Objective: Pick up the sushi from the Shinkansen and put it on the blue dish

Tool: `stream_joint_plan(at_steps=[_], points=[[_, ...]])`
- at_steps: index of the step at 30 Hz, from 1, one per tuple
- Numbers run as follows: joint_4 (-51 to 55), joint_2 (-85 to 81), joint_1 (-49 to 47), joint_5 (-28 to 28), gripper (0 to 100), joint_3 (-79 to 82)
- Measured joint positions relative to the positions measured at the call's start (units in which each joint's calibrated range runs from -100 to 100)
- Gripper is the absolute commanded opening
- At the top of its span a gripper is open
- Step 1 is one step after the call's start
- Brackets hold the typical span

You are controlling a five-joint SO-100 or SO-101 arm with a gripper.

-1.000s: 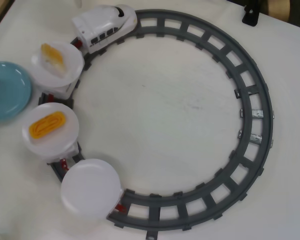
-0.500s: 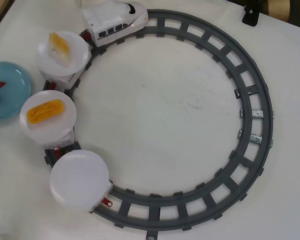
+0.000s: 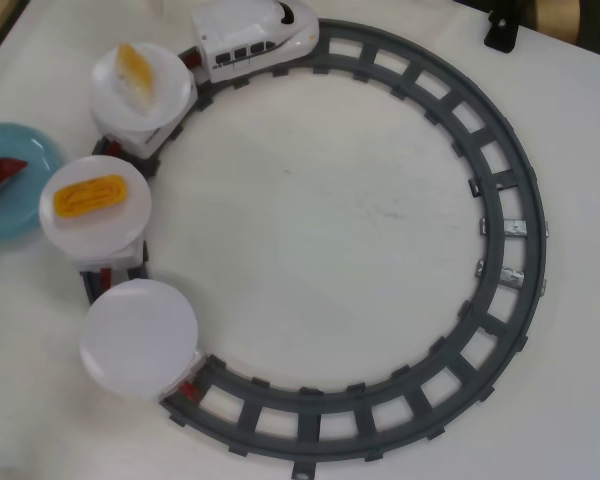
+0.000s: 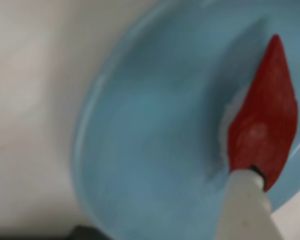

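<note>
Right under the wrist camera, the sushi [image 4: 264, 117] hangs over the dish [image 4: 155, 150], one pale finger [image 4: 245, 210] at its blunt end; whether the jaws pinch it I cannot tell. I'd lower it flat near the dish's middle, then let go gently. Farther off on the bench [image 3: 330, 230], the train [image 3: 252, 33] rides the track [image 3: 520, 230], its last plate [image 3: 138, 338] bare.

White tabletop [image 3: 320, 230], even light.
</note>
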Motion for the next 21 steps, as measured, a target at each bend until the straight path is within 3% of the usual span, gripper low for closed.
stream_joint_plan(at_steps=[11, 21], points=[[22.69, -27.25, -1.39, -2.38, 31, 6.04], [15.71, -80.47, -3.27, -6.78, 31, 46.84]])
